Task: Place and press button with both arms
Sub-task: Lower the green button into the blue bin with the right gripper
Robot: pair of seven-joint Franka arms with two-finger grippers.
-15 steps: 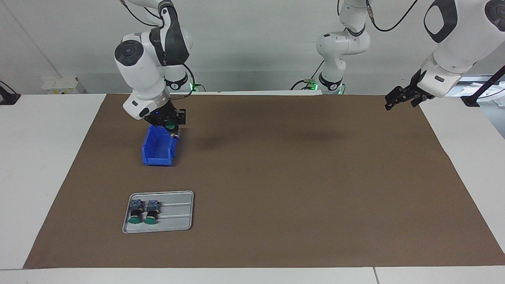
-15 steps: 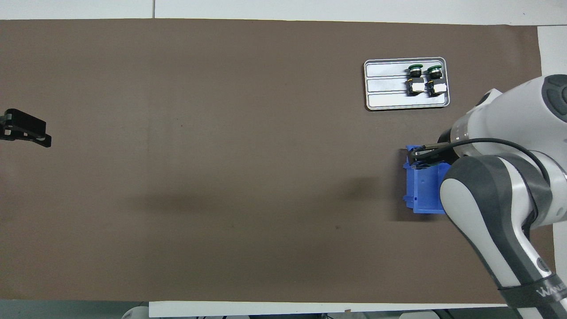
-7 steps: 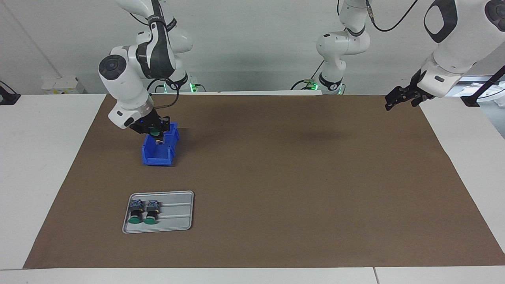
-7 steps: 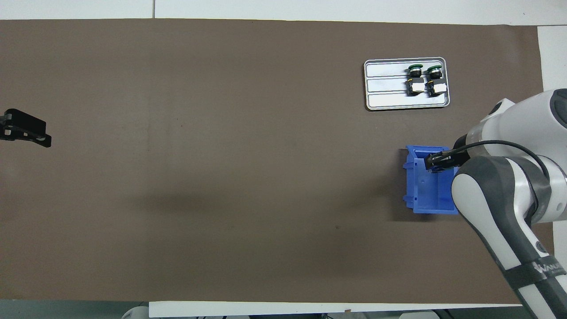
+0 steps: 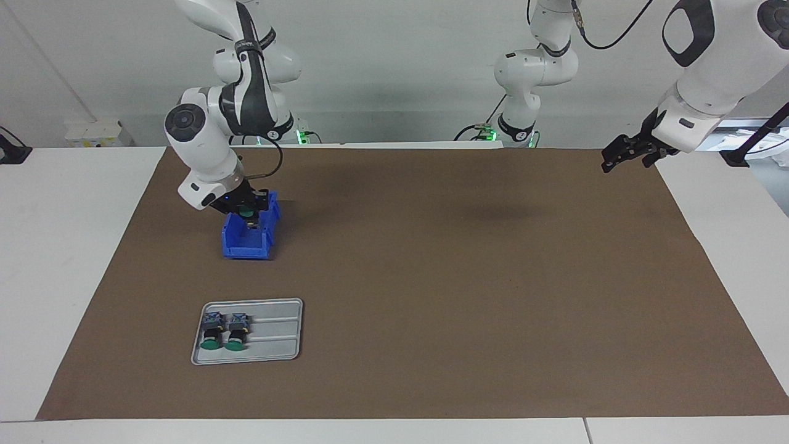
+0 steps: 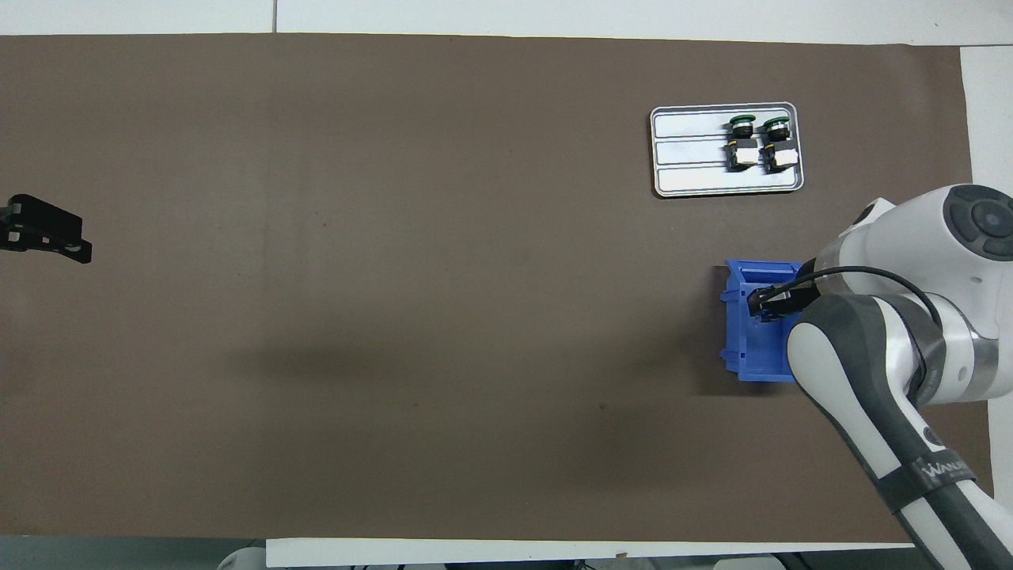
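My right gripper (image 5: 248,213) (image 6: 766,305) is shut on a green-capped button (image 5: 247,213) and holds it low over the open blue bin (image 5: 248,237) (image 6: 756,336), the cap uppermost. In the overhead view the gripper hides the button. Two more buttons (image 5: 224,330) (image 6: 758,141) lie side by side on the grey tray (image 5: 277,336) (image 6: 688,150), farther from the robots than the bin. My left gripper (image 5: 621,155) (image 6: 51,237) waits in the air over the brown mat's edge at the left arm's end.
A brown mat (image 5: 431,277) (image 6: 396,277) covers most of the white table. My two white arms (image 5: 530,68) with green-lit bases stand at the table's robot end.
My right gripper carried the button from beside the bin's wall to over the bin's inside and came lower. The left arm has not moved.
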